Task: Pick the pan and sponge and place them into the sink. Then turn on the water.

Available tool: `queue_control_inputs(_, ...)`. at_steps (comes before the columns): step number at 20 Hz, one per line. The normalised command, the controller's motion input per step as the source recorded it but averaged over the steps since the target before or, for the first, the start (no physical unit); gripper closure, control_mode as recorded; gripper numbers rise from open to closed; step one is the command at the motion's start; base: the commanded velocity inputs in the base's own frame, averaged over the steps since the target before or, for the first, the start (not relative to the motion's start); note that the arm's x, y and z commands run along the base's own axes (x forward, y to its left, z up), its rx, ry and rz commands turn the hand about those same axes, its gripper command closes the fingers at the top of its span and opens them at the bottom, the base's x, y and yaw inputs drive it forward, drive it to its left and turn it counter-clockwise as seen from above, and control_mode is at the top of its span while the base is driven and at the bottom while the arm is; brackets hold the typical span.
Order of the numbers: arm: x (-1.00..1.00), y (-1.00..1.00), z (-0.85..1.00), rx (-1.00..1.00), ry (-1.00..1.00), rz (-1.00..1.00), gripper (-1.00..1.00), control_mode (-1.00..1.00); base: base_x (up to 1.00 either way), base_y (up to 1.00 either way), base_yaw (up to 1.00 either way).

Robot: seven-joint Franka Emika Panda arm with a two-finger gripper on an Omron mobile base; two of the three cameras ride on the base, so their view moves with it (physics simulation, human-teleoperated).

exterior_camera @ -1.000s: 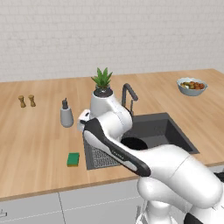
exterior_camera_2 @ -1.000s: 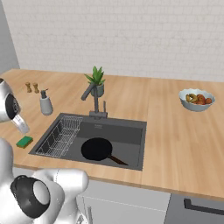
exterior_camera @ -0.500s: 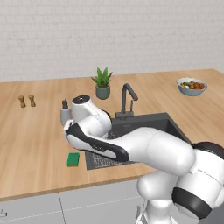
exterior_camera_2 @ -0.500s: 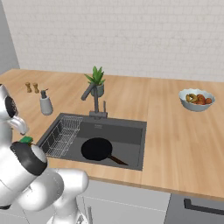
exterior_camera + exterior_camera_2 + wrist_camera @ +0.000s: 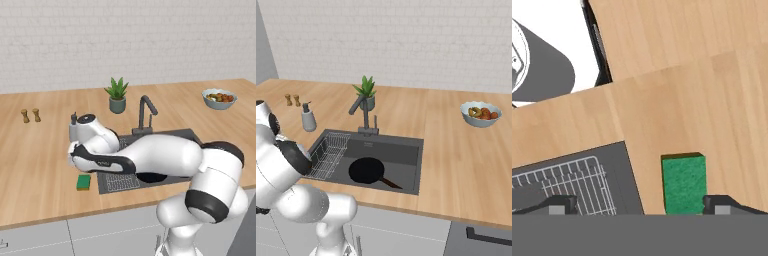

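I see my gripper (image 5: 640,204) wide open at the bottom of the hand view, green sponge (image 5: 683,183) on the wooden surface (image 5: 702,100) lower right, black pan (image 5: 367,170) in the sink (image 5: 401,150)

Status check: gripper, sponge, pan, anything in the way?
Gripper open, above counter by sink edge. Small green rectangular sponge on wooden counter, near one fingertip, ungripped. Flat black frying pan in dark grey sink. Nothing blocking sponge.
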Motion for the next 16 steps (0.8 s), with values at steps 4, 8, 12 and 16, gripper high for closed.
queue_control_inputs(4,0.15,0.26,-0.35,0.0,0.0,0.02,-1.0,-1.0,0.0,0.0,0.0)
queue_control_inputs(8,0.15,0.19,-0.29,0.0,0.0,0.01,-1.0,-1.0,0.0,0.0,0.0)
queue_control_inputs(12,0.15,0.08,-0.2,0.0,0.0,0.0,-1.0,-1.0,0.0,0.0,0.0)
queue_control_inputs(16,0.13,0.18,-0.27,0.0,0.0,0.0,-1.0,-1.0,0.0,0.0,0.0)
